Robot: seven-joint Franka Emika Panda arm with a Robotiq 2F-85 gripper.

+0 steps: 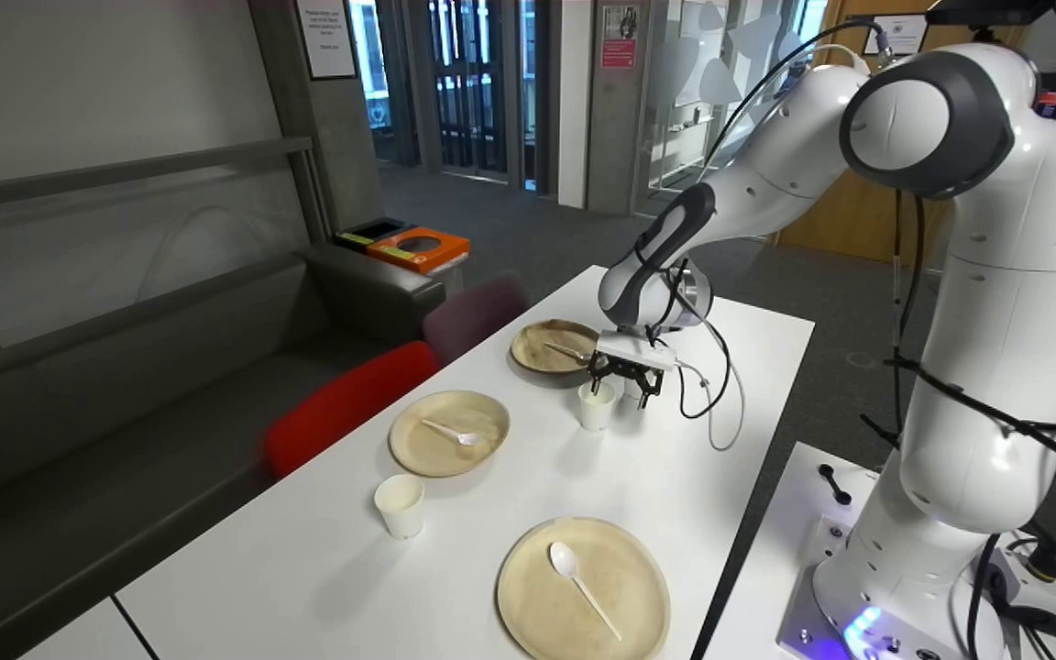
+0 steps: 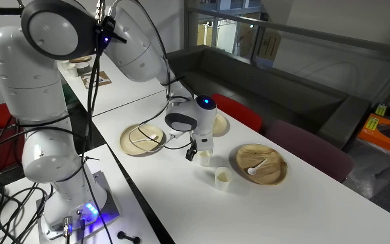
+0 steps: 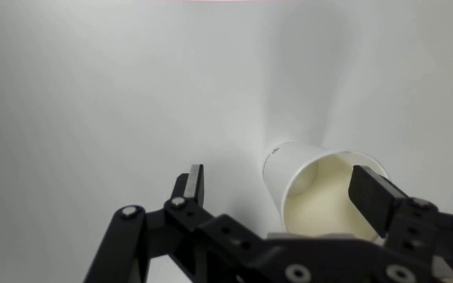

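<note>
Jaws were set wide apart w/o load. In wrist view, 1 fingertip (image 3: 372, 196) was seen across mouth of white cup (image 3: 321, 188); contact couldn't be confirmed. Cup was pos'd upright on worktop (image 3: 112, 98); wooden plate (image 2: 247, 156) w/ spoon (image 2: 257, 166) was located nearby in an exterior view.

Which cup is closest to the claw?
The white cup by the open claw: it's the only cup in the wrist view, where one finger overlaps its mouth; others stand farther off.
</note>
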